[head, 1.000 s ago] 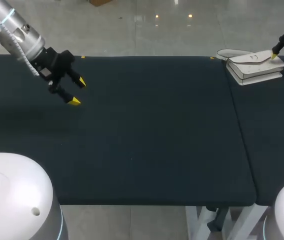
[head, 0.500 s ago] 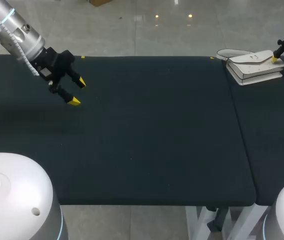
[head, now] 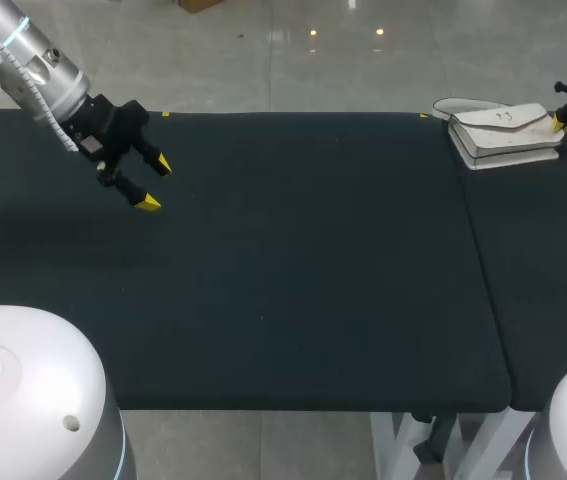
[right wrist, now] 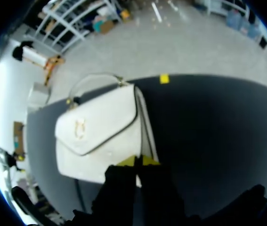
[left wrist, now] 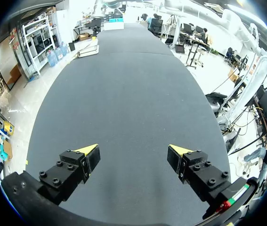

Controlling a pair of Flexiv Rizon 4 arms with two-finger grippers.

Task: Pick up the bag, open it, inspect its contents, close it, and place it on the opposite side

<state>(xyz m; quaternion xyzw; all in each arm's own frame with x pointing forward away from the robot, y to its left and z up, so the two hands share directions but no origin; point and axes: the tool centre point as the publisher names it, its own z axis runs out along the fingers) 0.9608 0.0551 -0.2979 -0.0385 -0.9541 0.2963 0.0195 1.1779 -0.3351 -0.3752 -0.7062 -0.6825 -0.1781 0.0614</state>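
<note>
Bag (head: 503, 135) lies flat at 2 o'clock; right gripper (head: 563, 122), tips pressed together at its 3 o'clock edge, may slip off or drag it overboard on lifting; left gripper (head: 155, 183), spread, hangs at 10 o'clock.

Left arm (head: 38, 70): silver-grey tube, pale blue ring, white coiled cable.
Left gripper (head: 155, 183): black; blocky fingers (left wrist: 72, 167) with round screws, yellow wedge tips, red and green mark at one base.
Right gripper (head: 561, 123): black, yellow tips.
Domes (head: 23, 390), near left and right: glossy white, thin blue line.

A dark table (head: 293, 280) fills the view, with one yellow tape mark (head: 166, 114) at eleven o'clock and another mark (head: 424, 116) at one o'clock.
</note>
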